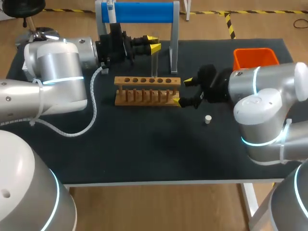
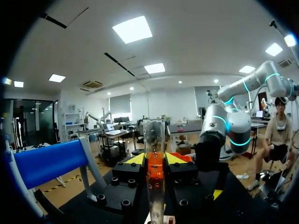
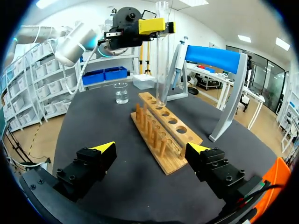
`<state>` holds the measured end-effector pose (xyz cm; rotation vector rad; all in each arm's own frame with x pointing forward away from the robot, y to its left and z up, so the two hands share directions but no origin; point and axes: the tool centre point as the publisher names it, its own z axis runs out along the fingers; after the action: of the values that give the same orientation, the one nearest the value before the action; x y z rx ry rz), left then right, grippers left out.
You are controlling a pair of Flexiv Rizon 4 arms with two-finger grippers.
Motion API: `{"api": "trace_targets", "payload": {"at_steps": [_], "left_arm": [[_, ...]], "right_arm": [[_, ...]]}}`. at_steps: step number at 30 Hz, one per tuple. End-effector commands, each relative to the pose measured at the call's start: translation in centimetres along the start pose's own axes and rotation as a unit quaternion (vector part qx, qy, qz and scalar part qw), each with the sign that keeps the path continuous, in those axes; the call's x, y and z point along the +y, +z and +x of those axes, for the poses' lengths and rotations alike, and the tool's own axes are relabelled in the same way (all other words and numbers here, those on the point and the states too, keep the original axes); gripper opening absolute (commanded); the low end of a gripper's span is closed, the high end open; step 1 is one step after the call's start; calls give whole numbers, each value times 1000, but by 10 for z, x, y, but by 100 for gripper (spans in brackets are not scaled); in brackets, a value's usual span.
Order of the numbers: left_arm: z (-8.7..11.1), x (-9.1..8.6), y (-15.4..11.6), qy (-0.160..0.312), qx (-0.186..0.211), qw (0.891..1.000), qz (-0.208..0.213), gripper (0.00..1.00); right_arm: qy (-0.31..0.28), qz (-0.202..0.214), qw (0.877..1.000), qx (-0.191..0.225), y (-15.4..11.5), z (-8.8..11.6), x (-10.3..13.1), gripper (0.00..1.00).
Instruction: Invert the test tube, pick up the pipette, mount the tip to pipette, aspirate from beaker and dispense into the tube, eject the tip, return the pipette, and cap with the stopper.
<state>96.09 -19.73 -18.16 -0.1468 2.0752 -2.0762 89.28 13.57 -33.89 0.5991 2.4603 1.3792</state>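
Note:
A clear glass test tube [image 1: 155, 65] stands upright with my left gripper [image 1: 152, 44] shut on its upper part. Its rounded lower end [image 3: 161, 101] hangs above the wooden rack [image 1: 147, 89]. In the left wrist view the test tube [image 2: 154, 140] runs up between the yellow tips of my left gripper [image 2: 155, 161]. My right gripper [image 1: 184, 91] stands open and empty at the rack's right end, with the rack [image 3: 163, 133] ahead of my right gripper [image 3: 152, 150]. A white stopper [image 1: 208, 119] lies on the mat. The pipette [image 3: 180, 58] hangs on the blue stand. A beaker [image 3: 121, 93] stands beyond the rack.
The blue-barred pipette stand [image 1: 139, 12] rises behind the rack at the table's far edge. An orange bin [image 1: 255, 57] sits at the back right. The black mat [image 1: 144, 144] in front of the rack is bare but for the white stopper.

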Motion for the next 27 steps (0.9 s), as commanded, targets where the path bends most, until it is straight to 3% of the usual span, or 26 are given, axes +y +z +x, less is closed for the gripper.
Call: {"api": "trace_targets", "payload": {"at_steps": [1, 27], "left_arm": [[-1, 0, 1, -1, 1, 1000, -1, 0], [-1, 0, 1, -1, 1, 1000, -1, 0]], "right_arm": [[-6, 0, 1000, -14, 9, 8, -4, 100], [18, 0, 999, -26, 12, 13, -3, 100]]}}
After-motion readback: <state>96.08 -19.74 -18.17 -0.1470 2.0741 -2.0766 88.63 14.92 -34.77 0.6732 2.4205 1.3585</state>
